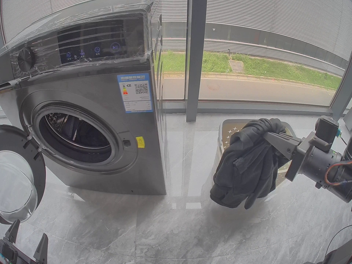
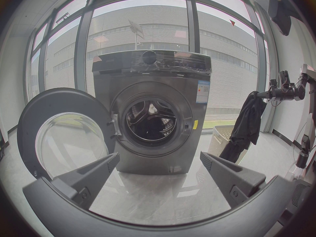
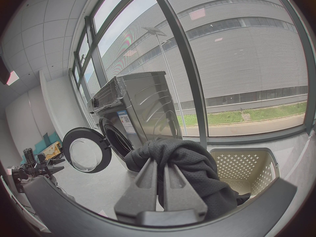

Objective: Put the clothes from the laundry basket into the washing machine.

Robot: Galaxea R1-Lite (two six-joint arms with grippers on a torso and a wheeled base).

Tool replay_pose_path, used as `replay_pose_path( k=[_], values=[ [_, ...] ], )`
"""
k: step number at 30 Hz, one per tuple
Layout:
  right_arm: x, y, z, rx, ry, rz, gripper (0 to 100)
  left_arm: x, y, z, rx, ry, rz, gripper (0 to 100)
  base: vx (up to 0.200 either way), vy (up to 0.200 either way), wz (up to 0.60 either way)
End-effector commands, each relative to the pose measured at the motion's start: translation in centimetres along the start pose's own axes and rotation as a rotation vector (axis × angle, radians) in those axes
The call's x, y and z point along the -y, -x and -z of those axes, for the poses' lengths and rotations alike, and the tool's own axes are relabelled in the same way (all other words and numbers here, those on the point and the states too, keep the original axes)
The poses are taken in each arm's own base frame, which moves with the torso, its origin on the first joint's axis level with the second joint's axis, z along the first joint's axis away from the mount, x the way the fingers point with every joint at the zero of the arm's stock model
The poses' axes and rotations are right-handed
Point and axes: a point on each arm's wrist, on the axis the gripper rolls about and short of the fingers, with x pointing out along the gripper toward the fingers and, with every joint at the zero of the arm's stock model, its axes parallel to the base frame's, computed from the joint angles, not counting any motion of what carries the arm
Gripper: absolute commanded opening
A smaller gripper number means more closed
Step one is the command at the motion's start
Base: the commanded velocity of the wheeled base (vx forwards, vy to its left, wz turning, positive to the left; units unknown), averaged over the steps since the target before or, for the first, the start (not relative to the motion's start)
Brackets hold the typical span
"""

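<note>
Above the cream perforated plastic laundry basket point(image 1: 227, 129), right tool point(image 1: 269, 135) pinched closed on a dark grey fabric garment point(image 1: 245, 165), well apart from the open grey front-loading washing machine point(image 1: 146, 158); left tool point(image 2: 158, 155) spread wide, empty. Risk: hanging folds may snag the door rim and pull free.

The right pincer point(image 1: 270, 135) has two dark grey, wedge-shaped fingers point(image 3: 148, 181) with triangular recesses, mounted on a stout grey cylindrical wrist point(image 1: 319, 162). A black camera box point(image 1: 326, 128) with a small teal tab sits on top, and orange and black cables point(image 1: 333, 168) loop beside it. The left pincer point(image 2: 159, 157) has matching dark fingers point(image 2: 230, 176), each with a round screw recess near its base.
</note>
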Motion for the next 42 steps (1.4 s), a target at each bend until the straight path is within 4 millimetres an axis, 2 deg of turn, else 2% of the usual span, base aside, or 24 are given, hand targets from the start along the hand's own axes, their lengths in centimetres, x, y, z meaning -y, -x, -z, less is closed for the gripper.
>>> replay_pose_path(
  k=[1, 12, 20, 29, 38, 42],
  values=[
    [0.02, -0.01, 0.08, -0.003, 0.0, 0.002, 0, -0.01, -0.03, 0.5, -0.003, 0.0, -0.003, 100, 0.0, 0.2, 0.0],
    [0.02, -0.01, 0.08, -0.004, 0.0, 0.0, 0, -0.01, -0.03, 0.5, -0.003, -0.004, -0.006, 100, 0.0, 0.2, 0.0],
    [-0.01, -0.01, 0.09, -0.004, 0.0, -0.001, 0, -0.01, -0.02, 0.48, 0.0, -0.014, -0.006, 100, 0.0, 0.0, 0.0],
    [-0.07, 0.0, 0.1, -0.004, 0.002, -0.004, 0, -0.01, -0.03, 0.5, -0.003, -0.01, -0.004, 100, 0.2, 0.0, 0.0],
    [-0.07, 0.01, 0.14, -0.006, 0.002, -0.004, 0, -0.01, -0.02, 0.5, -0.001, -0.01, -0.003, 100, 0.0, 0.0, 0.0],
    [-0.06, -0.06, 0.2, -0.009, 0.002, -0.004, 0, 0.0, -0.03, 0.5, -0.003, -0.001, -0.001, 100, 0.0, 0.2, 0.0]
  ],
)
